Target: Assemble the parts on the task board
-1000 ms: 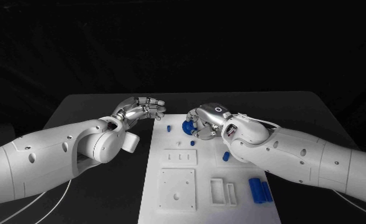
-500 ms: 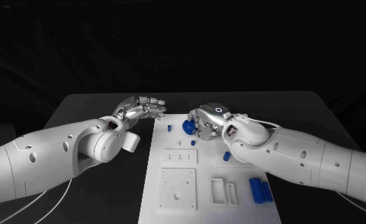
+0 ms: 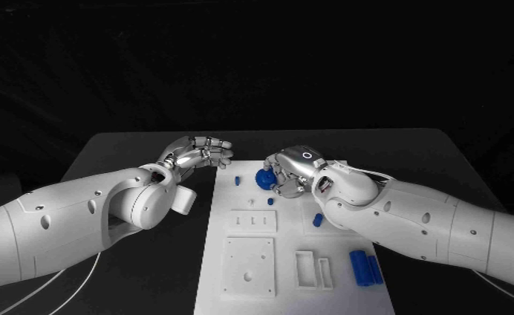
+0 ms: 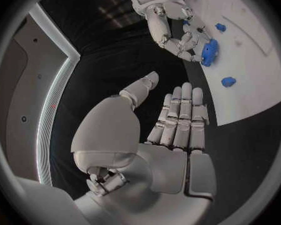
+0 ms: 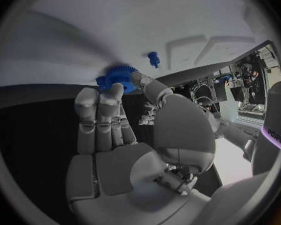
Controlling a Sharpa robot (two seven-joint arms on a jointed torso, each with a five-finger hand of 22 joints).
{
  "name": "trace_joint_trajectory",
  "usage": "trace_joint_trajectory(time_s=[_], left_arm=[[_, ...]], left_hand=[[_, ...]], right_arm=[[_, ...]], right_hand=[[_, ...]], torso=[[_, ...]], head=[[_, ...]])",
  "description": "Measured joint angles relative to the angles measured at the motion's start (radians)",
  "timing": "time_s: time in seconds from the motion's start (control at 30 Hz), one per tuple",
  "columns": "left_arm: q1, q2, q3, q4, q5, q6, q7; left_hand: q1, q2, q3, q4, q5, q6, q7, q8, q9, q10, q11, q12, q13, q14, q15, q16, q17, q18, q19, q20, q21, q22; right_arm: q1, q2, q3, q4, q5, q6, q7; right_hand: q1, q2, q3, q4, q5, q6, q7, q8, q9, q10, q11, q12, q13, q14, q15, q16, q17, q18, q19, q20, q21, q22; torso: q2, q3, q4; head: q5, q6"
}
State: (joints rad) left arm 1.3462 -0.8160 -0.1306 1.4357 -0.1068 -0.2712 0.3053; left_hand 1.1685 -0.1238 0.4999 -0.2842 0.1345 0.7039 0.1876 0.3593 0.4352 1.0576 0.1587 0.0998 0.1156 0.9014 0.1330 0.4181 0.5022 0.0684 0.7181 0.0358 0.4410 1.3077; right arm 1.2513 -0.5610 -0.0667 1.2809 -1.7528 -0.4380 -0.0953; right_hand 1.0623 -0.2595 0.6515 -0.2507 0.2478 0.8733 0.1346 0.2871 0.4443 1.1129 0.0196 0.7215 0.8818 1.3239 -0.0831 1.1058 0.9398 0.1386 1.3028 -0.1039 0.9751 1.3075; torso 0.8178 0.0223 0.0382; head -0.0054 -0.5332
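Observation:
The white task board (image 3: 249, 244) lies in the middle of the black table. My right hand (image 3: 289, 170) is over its far end and pinches a blue gear (image 3: 264, 177) between thumb and fingertips. In the right wrist view the gear (image 5: 118, 80) is close against the board (image 5: 84, 30), near a small blue peg (image 5: 153, 59). My left hand (image 3: 199, 152) hovers off the board's far left corner, fingers straight and side by side, holding nothing. The left wrist view shows that palm (image 4: 172, 135) with the right hand (image 4: 175, 32) and the gear (image 4: 209, 52) beyond it.
Small blue pegs stand on the board (image 3: 237, 180), (image 3: 270, 200), (image 3: 318, 219). Two blue cylinders (image 3: 364, 267) lie at its near right, beside a slotted block (image 3: 312, 269). Square plates (image 3: 252, 221), (image 3: 249, 267) sit on the left half.

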Motion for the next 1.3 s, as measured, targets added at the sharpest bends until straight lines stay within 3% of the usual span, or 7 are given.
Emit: trace_joint_trajectory(time_s=[0.13,0.27,0.37,0.93,1.03,1.2,1.3], left_arm=[[0.000,0.001,0.000,0.000,0.000,0.000,0.000],[0.000,0.002,0.000,-0.001,0.000,0.000,0.000],[0.000,0.002,0.000,-0.001,0.000,0.000,0.000],[0.000,0.002,0.000,-0.005,0.000,0.000,0.000],[0.000,0.002,0.000,-0.008,0.000,0.000,0.000],[0.000,-0.001,0.000,-0.016,0.000,0.000,0.001],[0.000,-0.003,0.000,-0.021,0.000,0.000,0.001]], left_hand=[[0.000,0.000,0.000,0.000,0.000,0.000,0.000,0.000,0.000,0.000,0.000,0.000,0.000,0.000,0.000,0.000,0.000,0.000,0.000,0.000,0.000,0.000],[0.000,0.000,0.000,0.000,0.000,0.000,0.000,0.000,0.000,0.000,0.000,0.000,0.000,0.000,0.000,0.000,0.000,0.000,0.000,0.000,0.004,0.000],[0.000,0.000,0.000,0.000,0.000,0.000,0.000,0.000,0.000,0.000,0.000,0.000,0.000,0.000,0.000,0.000,0.000,-0.001,0.000,0.000,0.004,0.000],[-0.004,0.004,0.000,0.000,0.000,0.000,0.000,0.000,0.000,0.000,0.000,-0.004,0.000,0.000,0.000,0.000,0.001,-0.006,0.000,0.000,0.004,0.000],[-0.004,0.004,0.000,0.000,0.000,0.000,0.000,0.000,0.000,0.000,0.000,-0.004,0.000,0.000,0.000,0.000,0.001,-0.007,0.000,0.000,0.004,0.000],[-0.004,0.004,0.000,0.000,0.000,0.000,0.000,0.000,0.000,0.000,0.000,-0.004,0.000,0.000,0.000,0.000,0.000,-0.007,0.000,0.000,0.004,0.000],[-0.004,0.004,0.000,0.000,0.000,0.000,0.000,0.000,0.000,0.000,0.000,-0.004,0.000,0.000,0.000,0.000,0.001,-0.007,0.000,0.000,0.004,0.000]], right_arm=[[-0.003,0.001,-0.003,0.000,0.006,0.003,0.001],[-0.004,0.001,-0.003,-0.001,0.015,0.004,0.004],[-0.003,0.001,-0.003,-0.001,0.022,0.006,0.006],[-0.003,-0.012,0.001,0.006,0.076,-0.001,0.024],[-0.004,-0.031,0.018,0.017,0.110,-0.013,0.039],[-0.001,-0.090,0.086,0.059,0.185,-0.018,0.079],[0.013,-0.135,0.099,0.070,0.252,-0.005,0.105]], right_hand=[[-0.016,0.016,0.001,0.011,-0.004,0.010,-0.010,0.003,0.000,-0.011,0.000,0.073,0.045,0.002,-0.005,0.009,0.000,0.000,0.003,0.000,0.000,0.000],[-0.013,0.032,0.052,0.048,-0.079,0.020,-0.019,0.011,0.003,-0.011,0.000,0.116,0.072,0.002,-0.010,0.020,0.004,0.000,0.003,0.000,0.003,0.000],[-0.013,0.032,0.087,0.071,-0.101,0.020,-0.019,0.016,0.003,-0.016,0.005,0.160,0.097,-0.001,-0.013,0.029,0.012,0.000,0.004,-0.001,0.014,0.000],[-0.036,0.027,0.089,0.075,-0.071,0.020,-0.019,0.014,0.002,-0.018,0.003,0.212,0.116,-0.001,-0.013,0.048,0.031,0.001,0.004,-0.006,0.036,0.000],[-0.042,0.021,0.069,0.071,-0.062,0.020,-0.019,0.009,0.001,-0.020,0.002,0.217,0.116,-0.001,-0.013,0.050,0.033,0.001,0.003,-0.007,0.040,0.000],[-0.048,0.027,0.033,0.048,-0.041,0.020,-0.019,0.009,0.001,-0.020,0.002,0.231,0.116,-0.003,-0.011,0.052,0.036,0.001,0.000,-0.010,0.043,0.000],[-0.058,0.037,0.006,0.029,-0.019,0.020,-0.019,0.009,0.001,-0.020,0.002,0.240,0.116,-0.004,-0.010,0.052,0.038,0.000,-0.003,-0.013,0.043,0.000]], torso=[[0.000,0.0000,0.0002],[0.000,0.0000,0.0006],[0.000,-0.0001,0.0006],[0.000,-0.0002,-0.0007],[-0.001,0.0002,-0.0020],[-0.001,0.0018,-0.0040],[-0.002,0.0028,-0.0058]], head=[[0.000,0.000],[0.000,0.000],[0.000,0.000],[0.000,0.004],[-0.001,0.008],[-0.005,0.017],[-0.008,0.023]])
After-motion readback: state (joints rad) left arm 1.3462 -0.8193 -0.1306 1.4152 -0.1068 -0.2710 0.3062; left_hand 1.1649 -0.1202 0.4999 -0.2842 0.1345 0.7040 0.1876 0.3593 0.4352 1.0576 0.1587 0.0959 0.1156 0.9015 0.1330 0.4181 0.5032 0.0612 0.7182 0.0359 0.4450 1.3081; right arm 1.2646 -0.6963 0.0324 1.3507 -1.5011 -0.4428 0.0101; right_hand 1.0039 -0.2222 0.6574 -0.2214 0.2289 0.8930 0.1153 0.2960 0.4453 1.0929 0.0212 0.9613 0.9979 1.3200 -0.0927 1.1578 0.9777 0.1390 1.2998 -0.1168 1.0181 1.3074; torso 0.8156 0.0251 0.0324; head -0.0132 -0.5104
